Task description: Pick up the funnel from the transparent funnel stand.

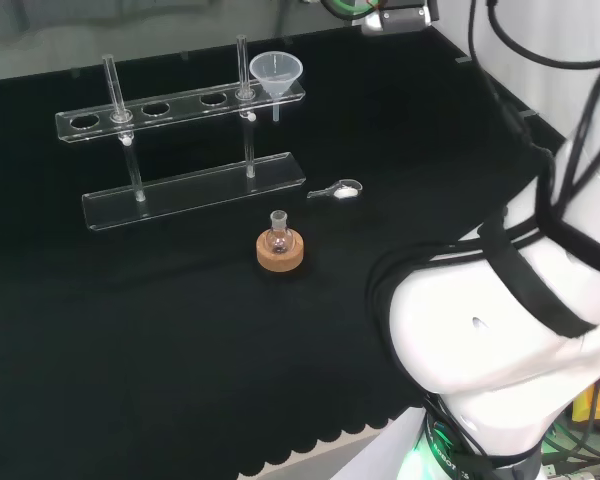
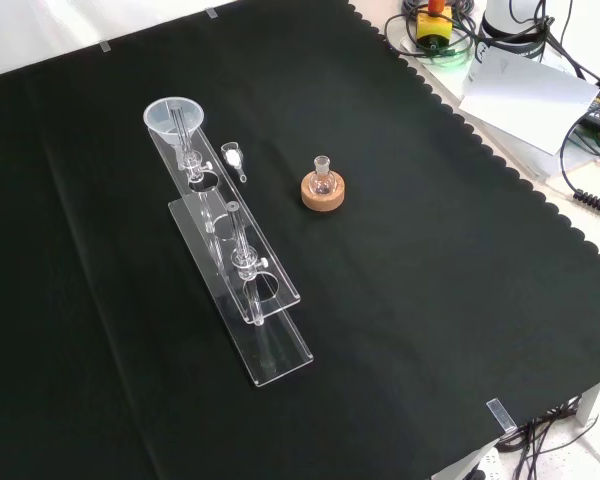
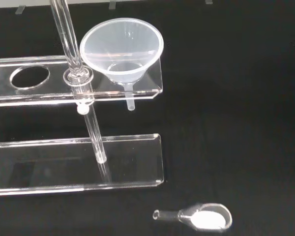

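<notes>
A small clear scoop [image 3: 202, 217] holding white powder lies on the black worktop [image 3: 236, 123], just off the end of the stand's base plate [image 3: 73, 164]. Above it in the wrist view, the funnel [image 3: 122, 48] sits in the end hole of the clear stand [image 1: 180, 150], its wide mouth upward and its short stem hanging down through the upper shelf [image 3: 39, 83]. The funnel is translucent, a wide cone with a thin rim, and looks empty.

Beside the funnel, a clear upright post [image 3: 76, 73] passes through the shelf and runs down to the base plate; it stands just next to the funnel's rim. In the head view a second post [image 1: 113, 95] rises near the far end of the stand from the funnel, and two open holes show along the shelf between them.

In front of the stand in the head view, well apart from the funnel, a small round flask [image 1: 278, 238] sits upright on a cork ring [image 1: 280, 252]. The scoop lies between the flask and the funnel end of the stand, nearer the stand.

Nothing covers the funnel from above. White links of the arm [image 1: 500, 320] stand to the right of the stand in the head view, well away from the funnel. Whether the robot hand is released or clenched cannot be told.
</notes>
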Controlling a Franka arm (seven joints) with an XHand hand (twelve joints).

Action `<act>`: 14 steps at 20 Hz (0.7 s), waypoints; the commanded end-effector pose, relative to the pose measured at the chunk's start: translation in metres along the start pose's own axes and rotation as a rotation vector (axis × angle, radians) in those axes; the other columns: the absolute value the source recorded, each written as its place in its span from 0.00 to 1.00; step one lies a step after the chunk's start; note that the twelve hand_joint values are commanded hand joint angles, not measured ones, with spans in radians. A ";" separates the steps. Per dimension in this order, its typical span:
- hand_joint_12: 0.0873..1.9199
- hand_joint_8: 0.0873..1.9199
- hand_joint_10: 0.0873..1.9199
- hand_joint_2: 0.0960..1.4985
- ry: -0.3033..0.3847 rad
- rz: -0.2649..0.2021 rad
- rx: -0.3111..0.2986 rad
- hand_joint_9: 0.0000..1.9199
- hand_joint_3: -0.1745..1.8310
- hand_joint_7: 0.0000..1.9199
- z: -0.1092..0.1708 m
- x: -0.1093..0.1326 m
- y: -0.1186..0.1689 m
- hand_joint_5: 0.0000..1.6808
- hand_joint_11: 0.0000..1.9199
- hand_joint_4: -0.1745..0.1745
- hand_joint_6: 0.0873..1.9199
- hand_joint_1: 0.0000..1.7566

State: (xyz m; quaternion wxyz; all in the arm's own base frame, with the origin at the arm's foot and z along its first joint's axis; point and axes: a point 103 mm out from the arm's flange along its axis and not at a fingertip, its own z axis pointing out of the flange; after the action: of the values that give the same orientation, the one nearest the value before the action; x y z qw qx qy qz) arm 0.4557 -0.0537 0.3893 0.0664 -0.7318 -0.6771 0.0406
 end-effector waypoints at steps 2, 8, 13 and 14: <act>0.68 0.25 0.31 0.72 -0.013 -0.068 0.034 0.11 0.22 0.02 0.019 0.014 0.052 0.12 0.00 0.45 0.00 0.12; 0.74 0.26 0.34 0.61 -0.033 -0.100 0.121 0.10 0.20 0.00 0.034 0.022 0.073 0.10 0.00 0.45 0.00 0.23; 0.81 0.13 0.39 0.53 -0.051 -0.107 0.226 0.04 0.20 0.00 0.044 0.024 0.088 0.03 0.01 0.46 0.00 0.28; 0.82 0.09 0.39 0.52 -0.054 -0.108 0.235 0.03 0.20 0.00 0.045 0.024 0.090 0.01 0.01 0.46 0.00 0.28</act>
State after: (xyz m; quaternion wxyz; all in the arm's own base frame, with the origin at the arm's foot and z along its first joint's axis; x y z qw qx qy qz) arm 0.5273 -0.0411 0.3436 0.1039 -0.6984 -0.7020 0.0929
